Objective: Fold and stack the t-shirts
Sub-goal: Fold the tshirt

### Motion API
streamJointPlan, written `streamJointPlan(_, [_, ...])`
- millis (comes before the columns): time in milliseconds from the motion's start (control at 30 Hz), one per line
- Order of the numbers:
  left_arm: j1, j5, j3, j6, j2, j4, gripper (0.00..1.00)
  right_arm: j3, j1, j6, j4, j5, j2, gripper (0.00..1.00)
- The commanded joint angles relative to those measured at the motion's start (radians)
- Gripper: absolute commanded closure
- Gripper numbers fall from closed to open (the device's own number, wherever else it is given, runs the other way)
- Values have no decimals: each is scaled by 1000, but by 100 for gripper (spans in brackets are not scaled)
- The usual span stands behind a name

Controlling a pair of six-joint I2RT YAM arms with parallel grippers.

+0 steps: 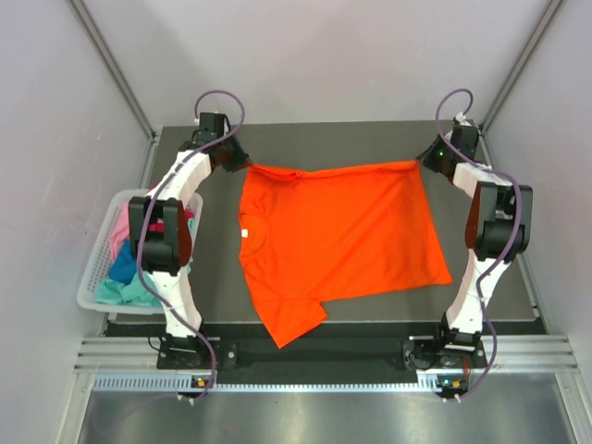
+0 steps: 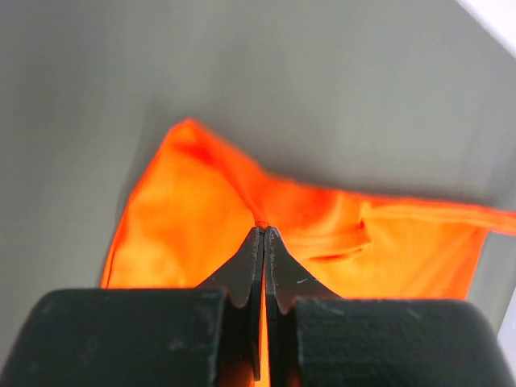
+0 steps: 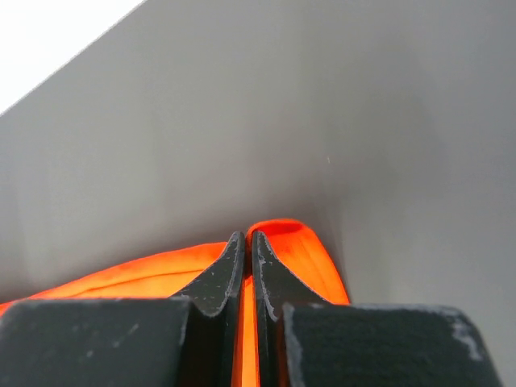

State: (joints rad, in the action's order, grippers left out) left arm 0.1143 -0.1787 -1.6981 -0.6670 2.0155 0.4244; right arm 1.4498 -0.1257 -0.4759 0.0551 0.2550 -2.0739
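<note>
A bright orange t-shirt (image 1: 338, 236) lies spread on the dark table, collar toward the left, one sleeve hanging toward the near edge. My left gripper (image 1: 242, 165) is shut on its far left corner; in the left wrist view the closed jaws pinch orange cloth (image 2: 210, 218) at their tips (image 2: 264, 230). My right gripper (image 1: 424, 163) is shut on the far right corner; the right wrist view shows orange cloth (image 3: 310, 254) squeezed between the closed jaws (image 3: 247, 236). More t-shirts (image 1: 125, 264), pink, magenta and teal, sit bunched in the basket at left.
A white lattice basket (image 1: 92, 277) stands off the table's left side beside the left arm. Grey walls enclose the table (image 1: 324, 139) at the back and both sides. A metal rail (image 1: 314, 356) runs along the near edge.
</note>
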Motion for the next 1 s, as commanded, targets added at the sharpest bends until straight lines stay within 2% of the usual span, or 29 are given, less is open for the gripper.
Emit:
streamJointPlan(0, [16,16,89,-8,-155,36,100,-35,-6,54,-37,-16,87,100])
streamJointPlan(233, [22,7,256,-34,-320,83,100,-153,-12,71,-96,-49,169,100])
streamJointPlan(600, [85,37,497,-60,-526,139,100,-246,-17,126,-219,-118,291,100])
streamJointPlan(733, [107,39,627,-69,-570,117,100,-307,-17,129,-218,-126,313,100])
streamJointPlan(967, [162,44,716,-85,-598,123,100,-381,-20,123,-189,-160,333,100])
